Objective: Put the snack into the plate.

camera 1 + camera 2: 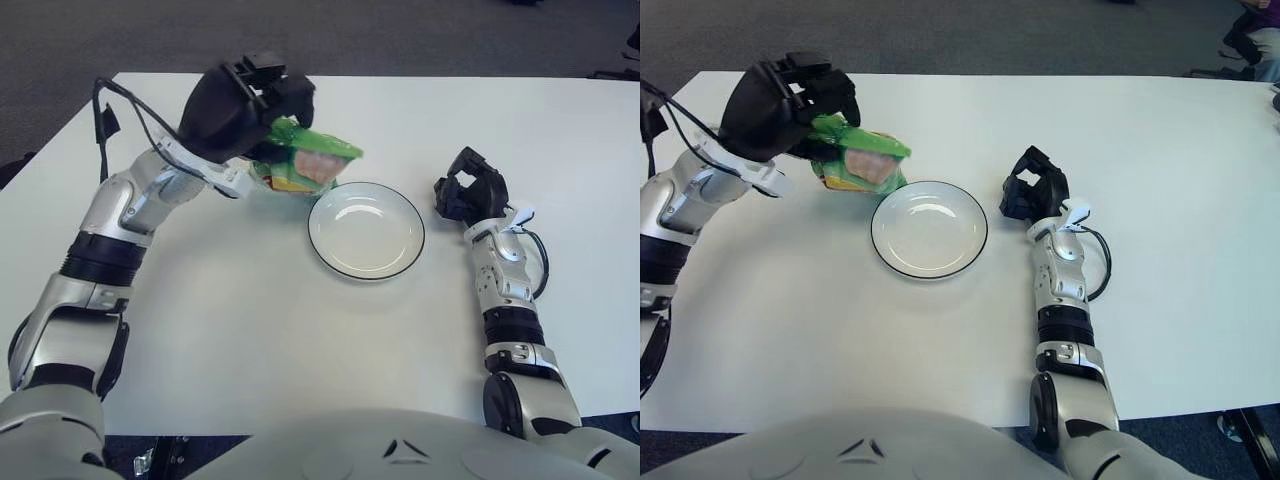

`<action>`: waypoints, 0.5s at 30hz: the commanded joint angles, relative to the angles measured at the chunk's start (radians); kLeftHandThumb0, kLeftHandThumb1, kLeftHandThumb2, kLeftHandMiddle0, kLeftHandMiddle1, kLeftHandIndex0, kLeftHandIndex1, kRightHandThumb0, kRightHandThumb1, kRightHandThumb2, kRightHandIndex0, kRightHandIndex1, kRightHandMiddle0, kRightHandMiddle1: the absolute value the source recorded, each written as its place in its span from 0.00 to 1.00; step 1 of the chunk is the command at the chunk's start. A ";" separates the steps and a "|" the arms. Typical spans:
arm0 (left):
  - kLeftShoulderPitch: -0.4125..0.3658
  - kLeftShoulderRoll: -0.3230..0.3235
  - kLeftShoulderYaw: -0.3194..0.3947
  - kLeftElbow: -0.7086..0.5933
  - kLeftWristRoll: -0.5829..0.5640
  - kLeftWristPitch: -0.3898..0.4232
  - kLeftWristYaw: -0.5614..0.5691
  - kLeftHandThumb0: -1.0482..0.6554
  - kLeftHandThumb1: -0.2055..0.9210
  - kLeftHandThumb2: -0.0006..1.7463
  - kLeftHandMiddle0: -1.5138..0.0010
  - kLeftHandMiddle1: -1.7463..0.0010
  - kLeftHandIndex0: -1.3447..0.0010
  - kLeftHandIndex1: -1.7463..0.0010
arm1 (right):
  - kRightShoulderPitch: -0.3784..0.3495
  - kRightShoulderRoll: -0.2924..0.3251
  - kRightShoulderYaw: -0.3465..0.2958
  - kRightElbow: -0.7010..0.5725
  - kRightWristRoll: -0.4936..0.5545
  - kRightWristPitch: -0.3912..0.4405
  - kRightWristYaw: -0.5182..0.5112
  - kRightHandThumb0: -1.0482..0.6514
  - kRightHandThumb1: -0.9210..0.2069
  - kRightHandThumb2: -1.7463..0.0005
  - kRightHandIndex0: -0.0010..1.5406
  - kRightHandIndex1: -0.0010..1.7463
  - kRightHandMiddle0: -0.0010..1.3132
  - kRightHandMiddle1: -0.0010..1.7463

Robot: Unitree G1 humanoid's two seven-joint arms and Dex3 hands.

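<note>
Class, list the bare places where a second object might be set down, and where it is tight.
Free: the plate's bare middle, the table in front of it, and the far right corner. Tight: the plate's far left rim, where the left hand holds the snack bag, and beside the right hand.

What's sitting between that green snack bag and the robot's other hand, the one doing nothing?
The white plate, empty. In both eye views it lies between the snack bag, held in the left hand, and the idle right hand.
</note>
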 commanded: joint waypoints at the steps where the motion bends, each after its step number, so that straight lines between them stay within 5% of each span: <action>1: -0.038 -0.016 -0.004 0.013 0.022 -0.037 0.015 0.61 0.21 0.92 0.44 0.05 0.56 0.00 | 0.087 0.023 -0.005 0.072 0.012 -0.018 0.006 0.31 0.62 0.18 0.86 1.00 0.53 1.00; 11: -0.079 -0.062 -0.026 0.037 -0.001 -0.084 -0.038 0.61 0.22 0.92 0.43 0.06 0.56 0.00 | 0.083 0.023 -0.006 0.088 0.013 -0.027 0.016 0.31 0.62 0.17 0.86 1.00 0.53 1.00; 15: -0.098 -0.070 -0.056 0.046 -0.162 -0.070 -0.198 0.61 0.23 0.92 0.44 0.05 0.57 0.00 | 0.083 0.020 -0.006 0.088 0.012 -0.022 0.019 0.31 0.63 0.17 0.86 1.00 0.53 1.00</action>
